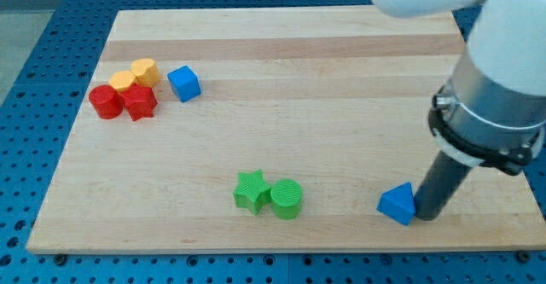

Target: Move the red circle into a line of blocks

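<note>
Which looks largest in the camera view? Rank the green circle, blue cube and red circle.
1. green circle, though it sits nearer the view's bottom, so nearness may inflate it
2. blue cube and red circle look alike; unranked

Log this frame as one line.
tip at blue triangle, view's bottom right | red circle top left, beside red star | not yet moved

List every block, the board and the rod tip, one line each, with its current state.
wooden board: flat, carrying all blocks.
red circle block: upper left cluster, touching red star-like block.
red star-like block: in that cluster.
two yellow blocks: behind the red ones.
blue cube: just right of the cluster.
green star, green cylinder: side by side.
blue triangle block: lower right.
my tip: against the blue triangle's right side.
</note>
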